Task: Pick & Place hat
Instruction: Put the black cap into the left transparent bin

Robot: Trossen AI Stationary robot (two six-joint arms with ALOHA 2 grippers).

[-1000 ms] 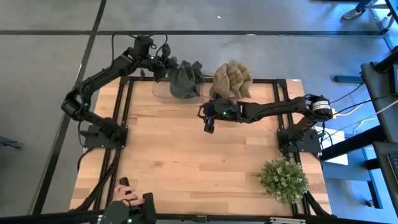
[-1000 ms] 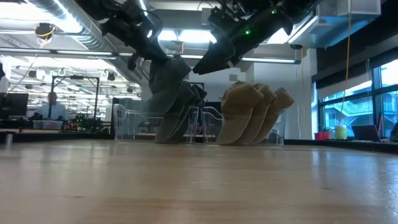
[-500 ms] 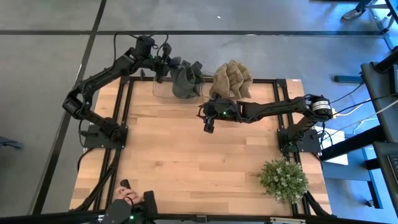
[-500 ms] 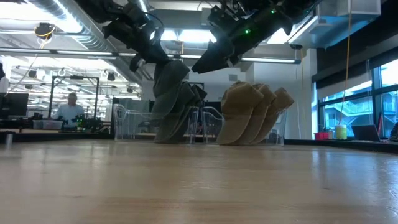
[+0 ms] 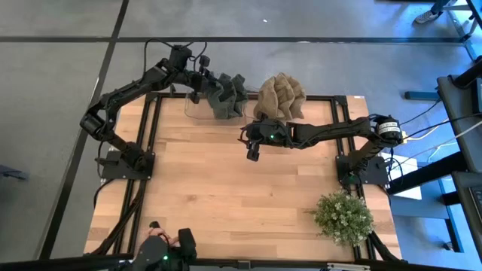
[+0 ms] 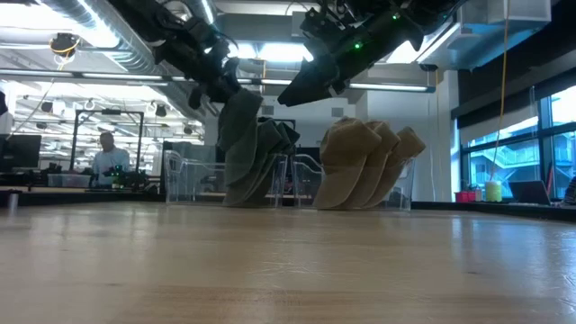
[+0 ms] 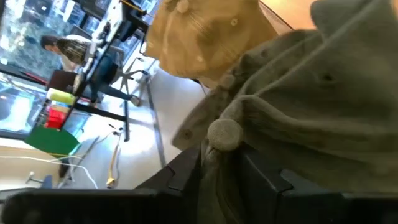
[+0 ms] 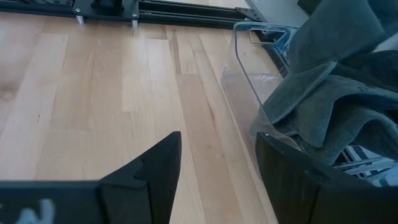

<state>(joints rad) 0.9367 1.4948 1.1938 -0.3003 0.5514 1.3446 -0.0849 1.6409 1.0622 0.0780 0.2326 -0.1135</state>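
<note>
Grey hats [image 5: 227, 94] stand nested in a row in a clear holder [image 5: 194, 111] at the table's far edge. Tan hats [image 5: 281, 96] stand nested just to their right. My left gripper [image 5: 197, 84] is at the leftmost grey hat [image 6: 238, 135], with that hat's cloth between its fingers. My right gripper [image 5: 252, 153] hangs open above the table's middle, in front of the tan hats, and touches nothing. The right wrist view shows the holder's wall [image 8: 249, 56] and the grey hats [image 8: 348, 93] ahead of that gripper [image 8: 217, 163]. My left gripper [image 7: 221, 182] has the grey hat's crown between its two fingers, just below the top button [image 7: 224, 134]. The cloth [image 7: 219, 167] bunches in the gap. The fingers [image 7: 183, 174] slant down from the table's far left. The hat stands nearly upright against the other grey hats, its lower edge [image 6: 236, 200] down in the holder.
A potted plant [image 5: 343, 217] stands at the table's near right corner. A person's hand [image 5: 154, 235] shows at the near edge, left of centre. Dark frame rails [image 5: 154, 135] run along the table's sides. Bare wood [image 5: 226, 188] lies between the arms.
My left gripper has rolled about its own axis and sunk a little toward the holder. The grey hat it holds has swung from leaning to nearly upright and has closed up against the other grey hats. My right arm has kept still.
</note>
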